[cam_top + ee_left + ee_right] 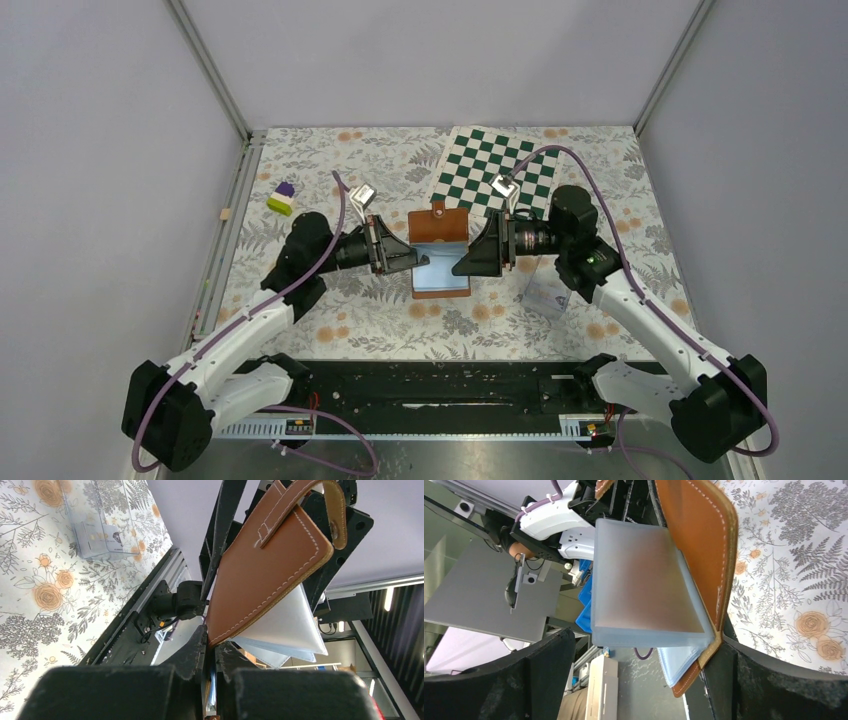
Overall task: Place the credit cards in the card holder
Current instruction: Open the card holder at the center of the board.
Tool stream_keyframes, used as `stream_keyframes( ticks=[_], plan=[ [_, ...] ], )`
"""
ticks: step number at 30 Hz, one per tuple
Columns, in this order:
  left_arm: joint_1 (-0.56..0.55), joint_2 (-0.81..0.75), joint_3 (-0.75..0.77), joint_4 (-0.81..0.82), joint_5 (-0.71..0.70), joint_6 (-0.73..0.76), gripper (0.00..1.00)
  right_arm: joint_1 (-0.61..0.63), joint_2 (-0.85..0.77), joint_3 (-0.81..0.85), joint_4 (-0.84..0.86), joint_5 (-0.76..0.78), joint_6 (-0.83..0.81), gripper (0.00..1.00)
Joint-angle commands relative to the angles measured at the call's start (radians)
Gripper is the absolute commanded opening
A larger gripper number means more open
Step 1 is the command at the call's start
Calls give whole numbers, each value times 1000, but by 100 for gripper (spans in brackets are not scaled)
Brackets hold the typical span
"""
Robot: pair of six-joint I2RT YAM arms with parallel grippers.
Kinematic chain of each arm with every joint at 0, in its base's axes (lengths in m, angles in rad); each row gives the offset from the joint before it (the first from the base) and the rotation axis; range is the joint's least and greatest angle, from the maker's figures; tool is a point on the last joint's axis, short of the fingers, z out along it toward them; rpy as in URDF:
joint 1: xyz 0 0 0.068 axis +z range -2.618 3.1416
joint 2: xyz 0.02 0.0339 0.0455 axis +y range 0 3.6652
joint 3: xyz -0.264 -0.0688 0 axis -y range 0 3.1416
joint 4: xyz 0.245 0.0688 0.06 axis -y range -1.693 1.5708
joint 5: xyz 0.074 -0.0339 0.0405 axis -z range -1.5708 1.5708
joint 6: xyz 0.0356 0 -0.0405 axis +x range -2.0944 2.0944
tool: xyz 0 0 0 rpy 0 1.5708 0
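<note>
The card holder [438, 228] is a brown leather wallet with a snap tab, held open above the floral table between both arms, its pale blue-grey pockets [443, 278] spread at the near side. My left gripper [420, 262] is shut on the wallet's left edge. In the left wrist view its fingers [196, 645] pinch the brown cover [260, 575]. My right gripper [463, 265] is open around the wallet's right edge. In the right wrist view the wallet's corner [711, 647] touches one finger [744, 675], and a frosted pocket [644, 580] fans out. I see a card in the clear plastic case on the table.
A clear plastic case [548, 290] lies under the right arm and shows in the left wrist view [100, 525]. A green-and-white checkered mat [495, 165] lies at the back. A purple, white and green block [282, 198] and a small tan cube [226, 213] sit at the left.
</note>
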Motion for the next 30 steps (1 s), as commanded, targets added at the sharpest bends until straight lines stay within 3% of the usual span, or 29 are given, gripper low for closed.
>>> stream_keyframes(
  ticks=[1, 5, 10, 16, 20, 22, 26, 28, 30],
  plan=[
    [6, -2, 6, 105, 24, -66, 0, -6, -8, 15, -7, 27, -54, 99],
    [4, 2, 17, 112, 45, -83, 0, -6, 10, 39, -68, 102, -93, 98],
    [3, 3, 7, 140, 75, -114, 0, -6, 26, 73, -79, 174, -93, 66],
    [-19, 3, -6, 166, 117, -124, 0, -4, 40, 67, 23, 181, -28, 51],
    [-29, -8, -2, 136, 128, -96, 0, -4, 46, 35, 123, 149, 55, 14],
    [-29, -18, 7, 78, 127, -52, 13, -4, 44, 22, 148, 137, 76, 0],
    [-28, -57, 1, 48, 93, -5, 60, -4, 13, 5, 117, 173, 83, 0],
    [-31, -78, -25, 105, 72, -24, 71, -4, -5, 3, 94, 195, 81, 0],
    [-38, -88, -32, 135, 70, -26, 73, -4, -15, 3, 77, 216, 81, 0]
  ],
)
